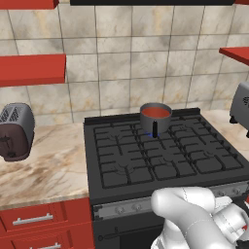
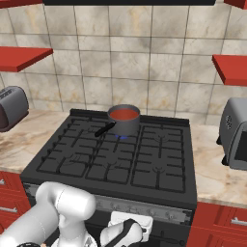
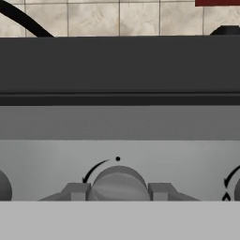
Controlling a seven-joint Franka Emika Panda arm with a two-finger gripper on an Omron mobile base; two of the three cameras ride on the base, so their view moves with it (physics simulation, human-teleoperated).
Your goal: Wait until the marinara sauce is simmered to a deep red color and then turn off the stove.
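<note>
The marinara sauce (image 1: 156, 113) (image 2: 124, 114) is a smooth red-orange disc in a small grey saucepan (image 1: 155, 124) (image 2: 124, 126) with a dark handle. The pan stands on a back burner of the black stove (image 1: 146, 163) (image 2: 111, 166), and a faint blue flame (image 2: 120, 137) shows under it. My gripper (image 3: 118, 192) is low at the stove's grey front strip. Its fingertips (image 3: 77, 191) press on both sides of a round grey knob (image 3: 118, 183), so it is shut on that knob. A curved arrow and a dot are printed above the knob.
Marble counters flank the stove, with a toaster (image 1: 14, 131) (image 2: 12, 108) on the left and a grey appliance (image 1: 240, 104) (image 2: 236, 132) on the right. Red drawers (image 1: 34, 219) sit below the counter and red shelves (image 1: 31, 68) hang on the tiled wall. Neighbouring knobs (image 3: 236, 187) sit close by.
</note>
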